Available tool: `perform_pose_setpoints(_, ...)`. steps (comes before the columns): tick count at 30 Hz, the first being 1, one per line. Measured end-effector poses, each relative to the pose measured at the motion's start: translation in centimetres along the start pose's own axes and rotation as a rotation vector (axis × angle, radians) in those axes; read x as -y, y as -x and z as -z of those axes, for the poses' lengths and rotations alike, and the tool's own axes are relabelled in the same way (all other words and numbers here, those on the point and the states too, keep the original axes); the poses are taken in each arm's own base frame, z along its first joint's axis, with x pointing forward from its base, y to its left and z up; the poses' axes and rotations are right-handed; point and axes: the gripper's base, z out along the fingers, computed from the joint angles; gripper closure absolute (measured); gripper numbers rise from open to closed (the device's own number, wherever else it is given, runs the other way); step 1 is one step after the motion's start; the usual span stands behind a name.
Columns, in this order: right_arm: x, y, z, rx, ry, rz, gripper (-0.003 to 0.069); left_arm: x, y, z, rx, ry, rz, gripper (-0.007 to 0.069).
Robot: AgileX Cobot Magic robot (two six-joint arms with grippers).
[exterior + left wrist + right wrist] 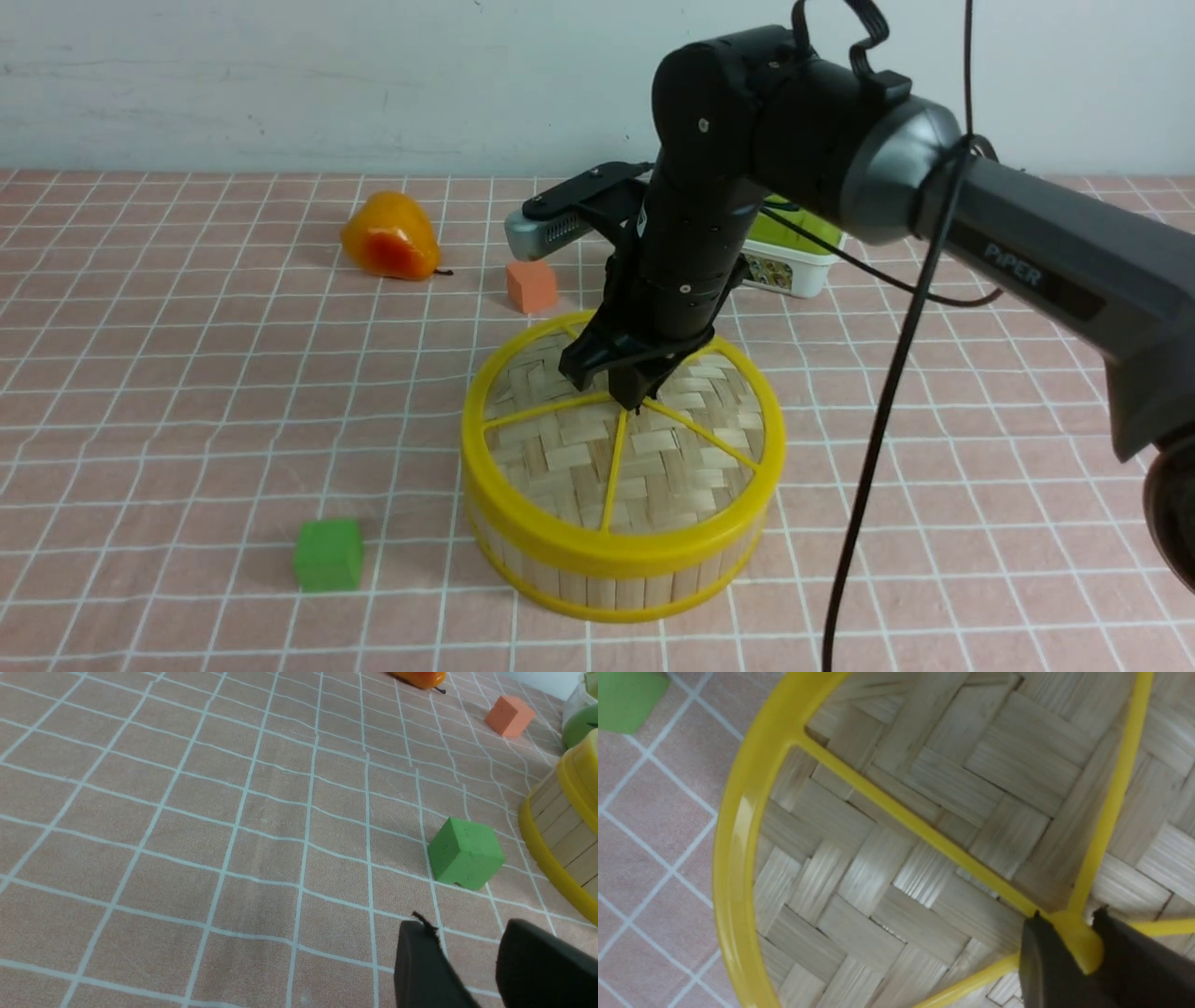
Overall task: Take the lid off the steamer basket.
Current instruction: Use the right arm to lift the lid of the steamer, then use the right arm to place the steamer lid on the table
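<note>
Through the front camera I saw a desk (187, 420) covered in a pink cloth with a white grid. Near its middle stood the steamer basket (607, 583), a round, shallow basket with a bamboo-slat wall and yellow rims. The lid (597, 448) was sitting flat on top of it, woven pale bamboo crossed by yellow spokes.

The right arm reached down from the right side, and the right gripper (630, 392) pointed straight down at the lid's centre. In the right wrist camera its two dark fingers (1038, 961) were pressed against either side of the yellow knob (1078, 940), pinching it.

The left gripper (467, 924) hung low over bare cloth, its fingers apart with nothing between them. A green block (465, 858) lay near it, left of the basket.

Farther back lay an orange block (531, 286) and an orange-yellow pear (389, 237). A white box (794, 266) with a green top sat partly hidden behind the right arm.
</note>
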Motion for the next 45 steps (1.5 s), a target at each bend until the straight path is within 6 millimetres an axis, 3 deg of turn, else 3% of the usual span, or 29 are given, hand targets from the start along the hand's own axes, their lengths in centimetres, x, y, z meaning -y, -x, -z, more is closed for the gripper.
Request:
perform_pose_setpoints(4,-0.1,0.0,0.8,0.014,-0.003,0.005,0.0578,0.0,0.0,0.0,0.0,0.0,0.0,0.0386)
perform_pose_setpoints(7,-0.2,0.0,3.0,0.057,-0.017,0.024,0.0578,0.0,0.0,0.0,0.0,0.0,0.0,0.0386)
perform_pose_setpoints(10,-0.5,-0.5,8.6,0.167,-0.056,0.045,0.0578,0.0,0.0,0.0,0.0,0.0,0.0,0.0386)
perform_pose_setpoints(11,-0.6,-0.6,9.4,0.182,-0.059,0.047,0.0578,0.0,0.0,0.0,0.0,0.0,0.0,0.0386)
perform_pose_setpoints(12,-0.6,-1.3,12.8,0.249,-0.081,0.05,0.0578,0.0,0.0,0.0,0.0,0.0,0.0,0.0386)
perform_pose_setpoints(16,0.2,-3.4,17.8,0.335,-0.13,0.03,0.0578,0.0,0.0,0.0,0.0,0.0,0.0,0.0386)
perform_pose_setpoints(19,2.4,-6.5,19.4,0.309,-0.184,-0.036,0.0578,0.0,0.0,0.0,0.0,0.0,0.0,0.0386)
perform_pose_setpoints(21,3.2,-7.5,19.3,0.284,-0.199,-0.064,0.0578,0.0,0.0,0.0,0.0,0.0,0.0,0.0386)
perform_pose_setpoints(24,6.4,-11.5,18.1,0.178,-0.231,-0.179,0.0578,0.0,0.0,0.0,0.0,0.0,0.0,0.0386)
perform_pose_setpoints(25,6.5,-11.7,18.2,0.176,-0.233,-0.185,0.0578,0.0,0.0,0.0,0.0,0.0,0.0,0.0386)
perform_pose_setpoints(29,10.2,-16.1,15.3,0.077,-0.248,-0.336,0.0578,0.0,0.0,0.0,0.0,0.0,0.0,0.0386)
perform_pose_setpoints(32,11.9,-16.9,13.6,0.106,-0.252,-0.394,0.0578,0.0,0.0,0.0,0.0,0.0,0.0,0.0386)
perform_pose_setpoints(34,13.5,-17.1,11.3,0.124,-0.237,-0.45,0.0578,0.0,0.0,0.0,0.0,0.0,0.0,0.0386)
perform_pose_setpoints(36,13.9,-17.1,10.5,0.12,-0.232,-0.461,0.0578,0.0,0.0,0.0,0.0,0.0,0.0,0.0386)
perform_pose_setpoints(38,15.0,-16.9,7.8,0.085,-0.214,-0.48,0.0578,0.0,0.0,0.0,0.0,0.0,0.0,0.0386)
perform_pose_setpoints(45,16.8,-16.6,2.7,0.03,-0.187,-0.523,0.0578,0.0,0.0,0.0,0.0,0.0,0.0,0.0386)
